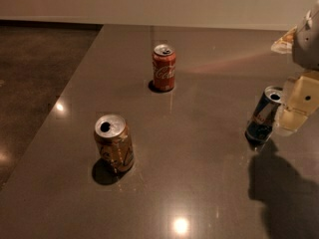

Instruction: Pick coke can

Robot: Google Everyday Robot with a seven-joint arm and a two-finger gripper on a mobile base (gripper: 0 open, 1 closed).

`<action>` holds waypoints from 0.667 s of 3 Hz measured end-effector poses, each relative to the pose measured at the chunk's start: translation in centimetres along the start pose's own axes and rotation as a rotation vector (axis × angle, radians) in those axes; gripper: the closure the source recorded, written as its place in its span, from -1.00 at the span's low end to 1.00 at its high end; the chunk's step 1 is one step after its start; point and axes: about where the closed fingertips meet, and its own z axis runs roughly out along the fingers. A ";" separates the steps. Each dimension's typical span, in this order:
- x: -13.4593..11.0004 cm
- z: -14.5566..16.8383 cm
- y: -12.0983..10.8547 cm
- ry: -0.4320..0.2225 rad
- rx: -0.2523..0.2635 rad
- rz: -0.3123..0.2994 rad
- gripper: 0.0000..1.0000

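The coke can [164, 67], red with white cursive lettering and a silver top, stands upright at the far middle of the dark table [199, 183]. My gripper [295, 111] is at the right edge of the view, well to the right of the coke can and nearer the camera. It hangs just beside a slim blue-and-silver can [263, 116]. Its pale housing and fingers show.
An orange-brown can [114, 143] with an open top stands at the front left. The table's left edge runs diagonally, with dark floor [35, 73] beyond it. A pale wall [149, 4] lies behind the table's far edge.
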 end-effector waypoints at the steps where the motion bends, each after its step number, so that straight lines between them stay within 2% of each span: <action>1: 0.0 0.0 0.0 0.000 0.000 0.000 -1.00; 2: -2.5 0.5 -1.3 -0.078 0.016 0.017 -1.00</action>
